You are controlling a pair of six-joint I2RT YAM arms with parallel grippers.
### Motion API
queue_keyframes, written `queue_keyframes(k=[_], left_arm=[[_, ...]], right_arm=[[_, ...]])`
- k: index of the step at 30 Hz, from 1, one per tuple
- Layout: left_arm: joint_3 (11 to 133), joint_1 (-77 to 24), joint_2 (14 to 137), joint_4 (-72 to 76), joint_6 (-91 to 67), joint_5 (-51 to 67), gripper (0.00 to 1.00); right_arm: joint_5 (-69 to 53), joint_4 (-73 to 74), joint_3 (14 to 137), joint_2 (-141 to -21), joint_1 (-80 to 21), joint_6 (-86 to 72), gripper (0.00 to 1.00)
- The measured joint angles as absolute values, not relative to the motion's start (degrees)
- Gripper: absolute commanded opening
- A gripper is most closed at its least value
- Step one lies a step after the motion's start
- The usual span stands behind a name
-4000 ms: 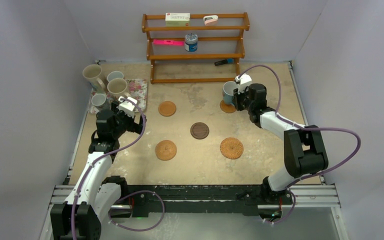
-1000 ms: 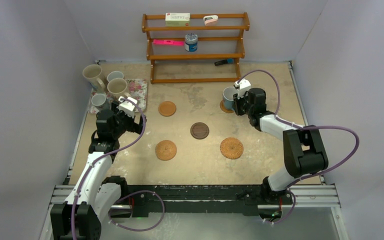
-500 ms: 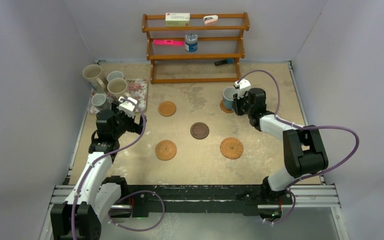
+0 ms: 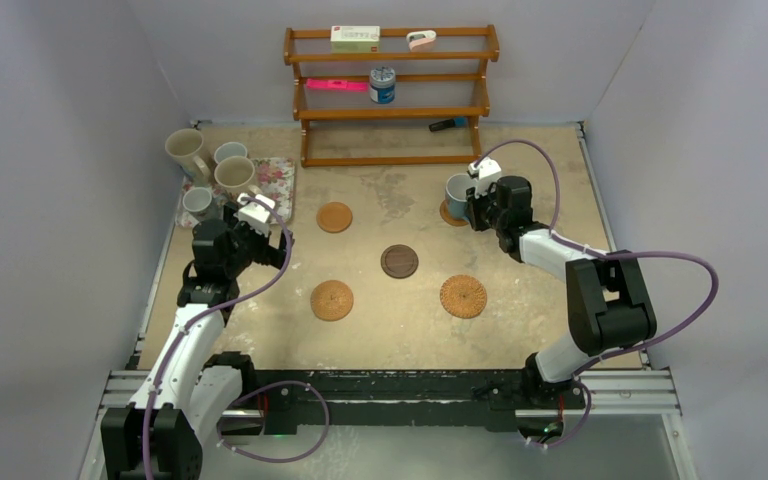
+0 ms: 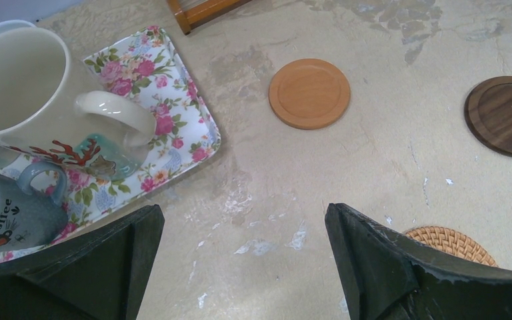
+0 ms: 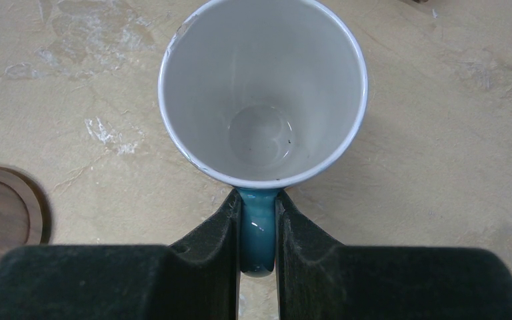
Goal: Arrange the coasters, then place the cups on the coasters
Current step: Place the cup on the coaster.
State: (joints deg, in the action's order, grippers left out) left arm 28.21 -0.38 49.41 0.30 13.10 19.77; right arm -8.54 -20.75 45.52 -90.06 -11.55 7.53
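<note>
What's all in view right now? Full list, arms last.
coasters: five; four tan (two woven), one dark brown; spread mid table
blue mug: one; blue; over the back-right coaster
mugs: four; two cream, two small pale; far left, on or by the tray
tray: one; floral; left
rack: one; brown wood; back centre
box: one; white; top shelf
small object: one; pink and white; top shelf
tin: one; blue and silver; middle shelf
pink strip: one; pink; middle shelf
dark object: one; black and blue; table by the rack
table: one; worn tan
left gripper: one; black; open, beside the tray
right gripper: one; black; shut on the blue mug's handle
</note>
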Motion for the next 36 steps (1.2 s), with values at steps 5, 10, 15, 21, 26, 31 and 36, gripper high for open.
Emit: queue_keyframes(k=[5,10,15,21,26,31,36], left_arm=[[28.2,-0.4,49.4,0.3,13.1,20.0,1.00],[28.2,-0.4,49.4,0.3,13.1,20.2,1.00],[28.2,-0.4,49.4,0.3,13.1,20.4,1.00],[28.2,-0.4,49.4,0.3,13.1,20.4,1.00],[28.2,-0.4,49.4,0.3,13.1,20.4,1.00],[28.2,-0.4,49.4,0.3,13.1,20.4,1.00],[28.2,-0.4,49.4,0.3,13.1,20.4,1.00]], right_arm=[[-8.5,-20.8,45.5,-90.1,-11.6,7.6,0.21],[-8.6,-20.7,45.5,-90.1,-11.6,7.7,0.24],[-8.5,-20.7,45.5,-90.1,-11.6,7.8,0.25],[-8.5,-20.8,45.5,-90.1,-11.6,8.0,0.27],[-8.5,-20.9,45.5,-90.1,-11.6,8.0,0.28],[-8.5,-20.9,45.5,-90.1,-11.6,8.0,0.30],[-8.5,-20.9,45.5,-90.1,-11.6,8.0,0.30]])
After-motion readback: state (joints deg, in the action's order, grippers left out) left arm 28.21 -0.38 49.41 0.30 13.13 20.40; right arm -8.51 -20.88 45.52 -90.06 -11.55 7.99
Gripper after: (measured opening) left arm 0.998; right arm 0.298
